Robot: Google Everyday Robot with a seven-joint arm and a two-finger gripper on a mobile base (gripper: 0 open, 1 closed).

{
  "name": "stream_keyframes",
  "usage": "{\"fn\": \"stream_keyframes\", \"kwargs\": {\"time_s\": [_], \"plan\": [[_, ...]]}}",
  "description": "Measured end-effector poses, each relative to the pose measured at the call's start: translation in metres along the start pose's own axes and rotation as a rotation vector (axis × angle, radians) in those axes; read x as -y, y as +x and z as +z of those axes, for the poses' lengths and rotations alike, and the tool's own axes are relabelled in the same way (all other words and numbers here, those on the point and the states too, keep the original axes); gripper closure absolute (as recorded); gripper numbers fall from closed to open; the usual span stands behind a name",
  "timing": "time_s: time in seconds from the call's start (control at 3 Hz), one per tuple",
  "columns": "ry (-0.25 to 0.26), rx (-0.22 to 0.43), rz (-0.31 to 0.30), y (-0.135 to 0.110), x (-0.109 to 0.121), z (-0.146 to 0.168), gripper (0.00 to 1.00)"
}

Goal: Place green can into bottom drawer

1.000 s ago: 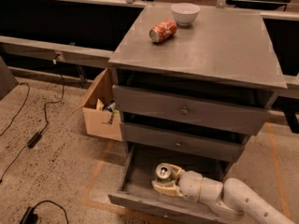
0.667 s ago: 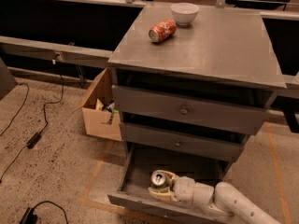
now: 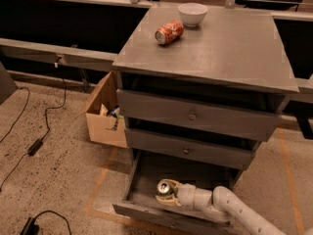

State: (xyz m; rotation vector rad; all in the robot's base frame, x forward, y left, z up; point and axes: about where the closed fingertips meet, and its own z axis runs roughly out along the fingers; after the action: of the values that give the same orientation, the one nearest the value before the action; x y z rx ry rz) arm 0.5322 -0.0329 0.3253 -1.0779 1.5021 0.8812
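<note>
The bottom drawer [image 3: 142, 180] of the grey cabinet is pulled open. The green can [image 3: 165, 187] stands upright inside it near the middle, its silver top with pull tab facing up. My gripper [image 3: 166, 196] reaches in from the lower right on a white arm and is shut around the can's sides. The can's lower part is hidden by the fingers and the drawer front.
An orange-red can [image 3: 169, 32] lies on its side on the cabinet top [image 3: 230, 53] beside a white bowl [image 3: 192, 13]. Two knobbed drawers above are closed. A cardboard box [image 3: 103, 112] stands left of the cabinet. Cables lie on the floor at left.
My gripper with the can has moved left and lower inside the bottom drawer, toward its front.
</note>
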Motion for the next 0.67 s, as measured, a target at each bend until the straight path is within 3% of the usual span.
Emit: {"fn": "stream_keyframes", "kwargs": {"time_s": [0.67], "plan": [[0.04, 0.007, -0.013, 0.0085, 0.0094, 0.0101, 1.0]]}}
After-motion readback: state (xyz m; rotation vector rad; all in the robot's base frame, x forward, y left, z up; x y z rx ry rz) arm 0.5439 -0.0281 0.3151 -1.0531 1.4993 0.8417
